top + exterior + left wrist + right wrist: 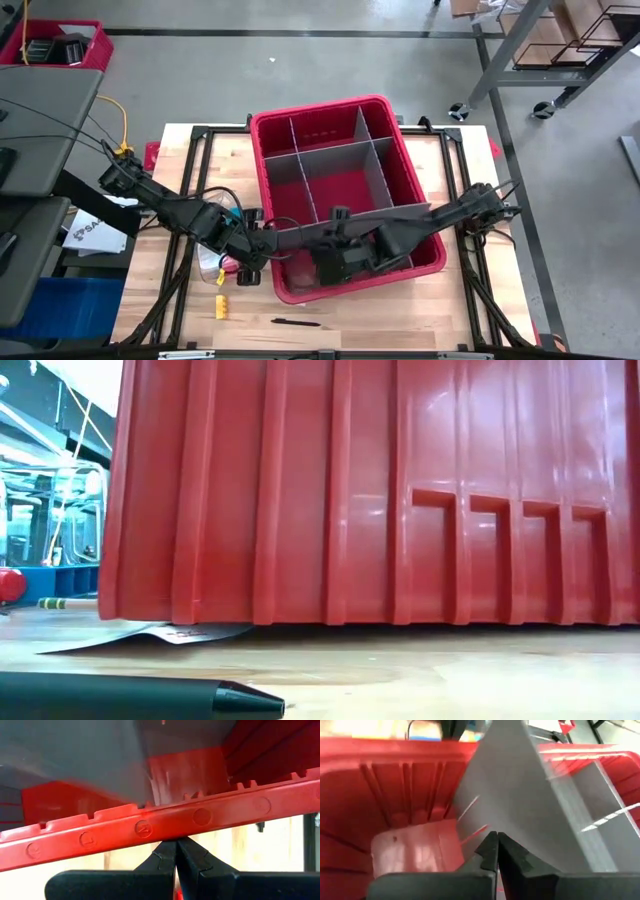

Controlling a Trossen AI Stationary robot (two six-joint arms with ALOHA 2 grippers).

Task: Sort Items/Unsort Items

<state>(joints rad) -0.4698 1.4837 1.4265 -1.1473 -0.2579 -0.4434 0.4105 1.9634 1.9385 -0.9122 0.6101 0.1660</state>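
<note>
A large red bin (420, 262) with grey dividers stands mid-table. One long grey divider (400, 213) lies loose and slanted across the bin's near compartments. My left gripper (252, 252) is shut just outside the bin's near-left corner, its tips at the bin's rim (200, 817). My right gripper (340, 258) is shut inside the near compartment, its tips at the loose divider (520, 795). Of the items, a yellow block (221, 303) and a thin dark pen (295, 322) lie flat on the table in front of the bin. The pen (140, 700) also shows close up in the low view. My left gripper's shut fingertips (170, 851) stand right at the outer face of the bin's rim (176, 831), slanting down from the table's left; whether they touch it I cannot tell. My right gripper's shut fingertips (489, 845) are at the broad face of the loose divider (495, 827). The divider's broad face rises away from them. Whether they press it or only stand by it I cannot tell.
Small red and clear bits (224, 266) lie on the table under my left arm. A slip of paper (165, 632) sticks out from under the bin's near wall. Black frame rails (185, 290) run along the table's sides. Bare wood (400, 320) stretches in front of the bin.
</note>
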